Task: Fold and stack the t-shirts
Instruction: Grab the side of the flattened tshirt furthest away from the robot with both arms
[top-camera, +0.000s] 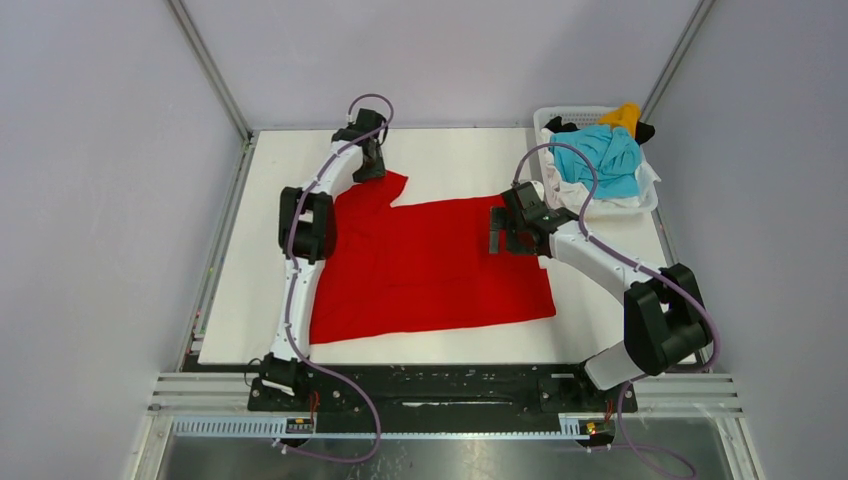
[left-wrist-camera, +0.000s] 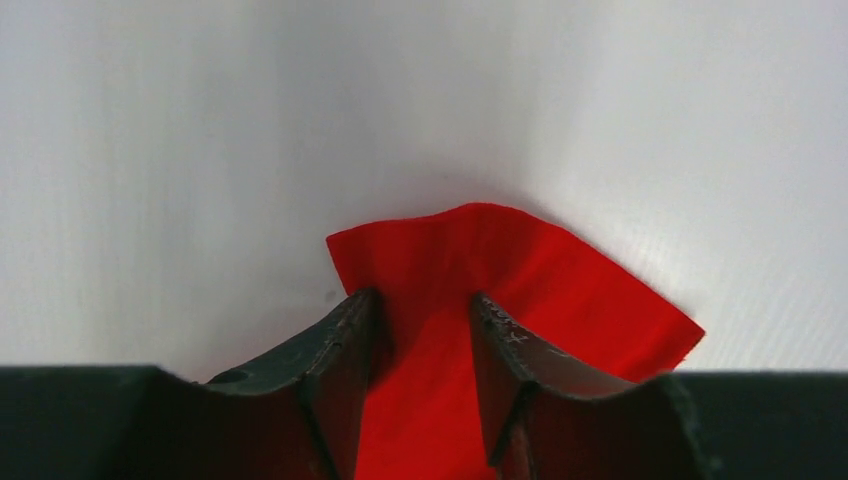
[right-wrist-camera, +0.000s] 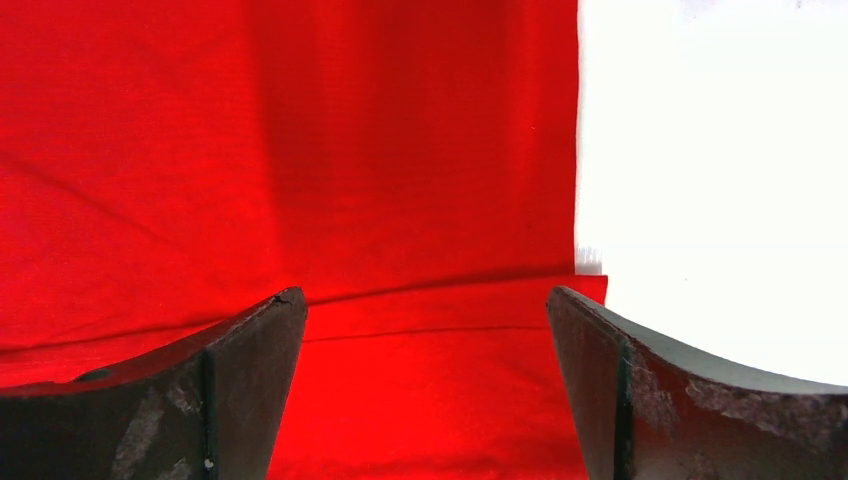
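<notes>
Left pincer straddles the red t-shirt sleeve, half-narrowed; can't tell if I've a bite. Right pincer is spread over a hem corner, set for a paired fold, I judge.

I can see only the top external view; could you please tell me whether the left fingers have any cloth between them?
Observer: Yes, a sleeve corner of the red shirt sits between the left fingers; I cannot tell whether they pinch it.
Operator: Thank you. How do the right fingers stand?
Observer: The right fingers are wide apart, with nothing gripped.
Operator: What lies under them?
Observer: Flat red cloth; the shirt's edge runs close by one finger, with bare table beyond.
</notes>
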